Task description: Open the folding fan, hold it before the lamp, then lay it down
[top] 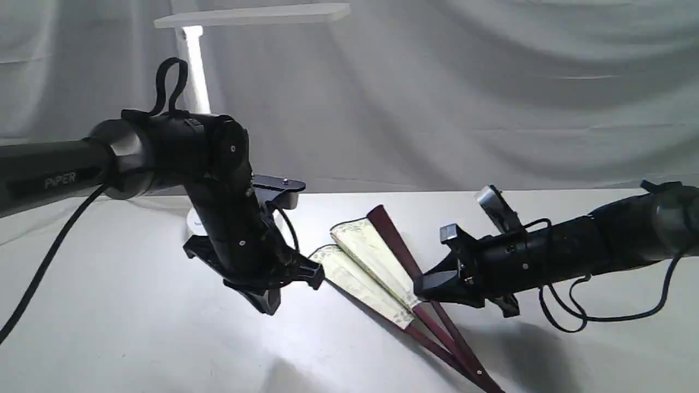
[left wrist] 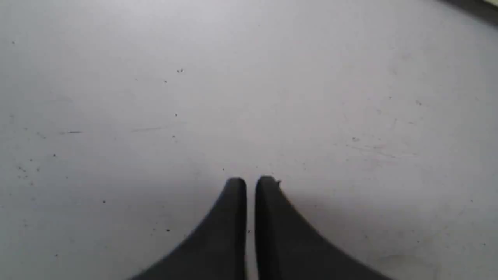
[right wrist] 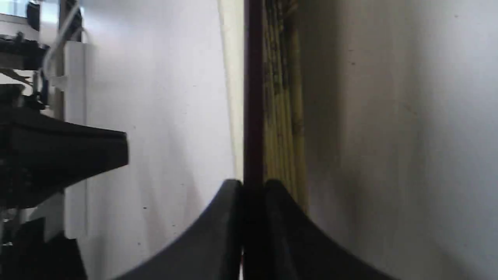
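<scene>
The folding fan (top: 371,262) lies partly spread on the white table, its cream pleated leaf towards the left and its dark maroon ribs meeting near the front edge. My right gripper (top: 423,286) comes in from the right and is shut on the fan's outer maroon rib (right wrist: 253,97), one finger on each side, as my right gripper (right wrist: 253,184) shows in its wrist view. My left gripper (top: 267,297) hangs just left of the fan, apart from it. It is shut and empty over bare table (left wrist: 251,182). The white lamp (top: 251,15) stands behind the left arm.
The lamp's stem (top: 196,71) and base are largely hidden by the left arm (top: 218,180). A grey cloth backdrop (top: 464,82) hangs behind the table (top: 136,327). The left arm's black body (right wrist: 58,155) shows close to the fan in the right wrist view.
</scene>
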You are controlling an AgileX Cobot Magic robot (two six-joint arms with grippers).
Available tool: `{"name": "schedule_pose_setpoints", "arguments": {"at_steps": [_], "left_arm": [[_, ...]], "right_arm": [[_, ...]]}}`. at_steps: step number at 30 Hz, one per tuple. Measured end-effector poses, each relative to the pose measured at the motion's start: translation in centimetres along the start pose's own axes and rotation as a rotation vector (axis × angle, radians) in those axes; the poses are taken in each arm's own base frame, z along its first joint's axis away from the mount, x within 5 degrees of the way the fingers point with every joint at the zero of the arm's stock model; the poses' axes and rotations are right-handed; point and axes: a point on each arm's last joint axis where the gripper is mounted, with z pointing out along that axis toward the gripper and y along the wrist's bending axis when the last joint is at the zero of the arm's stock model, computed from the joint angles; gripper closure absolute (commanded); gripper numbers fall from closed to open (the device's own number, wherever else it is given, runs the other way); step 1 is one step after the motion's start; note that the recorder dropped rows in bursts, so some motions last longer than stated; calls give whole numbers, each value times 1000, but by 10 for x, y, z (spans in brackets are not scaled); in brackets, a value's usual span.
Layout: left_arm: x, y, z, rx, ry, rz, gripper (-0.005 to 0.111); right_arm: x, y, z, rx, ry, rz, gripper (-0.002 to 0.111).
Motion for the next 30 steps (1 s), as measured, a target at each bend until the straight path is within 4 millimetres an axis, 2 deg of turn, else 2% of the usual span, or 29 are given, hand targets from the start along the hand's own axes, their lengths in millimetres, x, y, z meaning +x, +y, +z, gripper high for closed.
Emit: {"name": "schedule_pose_setpoints", "arguments": {"at_steps": [14, 21, 30], "left_arm": [[2, -1, 0, 8, 19, -1, 106], [1, -7, 0, 77, 7, 54, 106], [-7, -7, -1, 72, -81, 100, 106]], "right_arm": [[-10, -4, -33, -184, -68, 62, 108], [-12, -7, -37, -189, -88, 68, 108], [-15, -5, -37, -215, -119, 108, 108]]}}
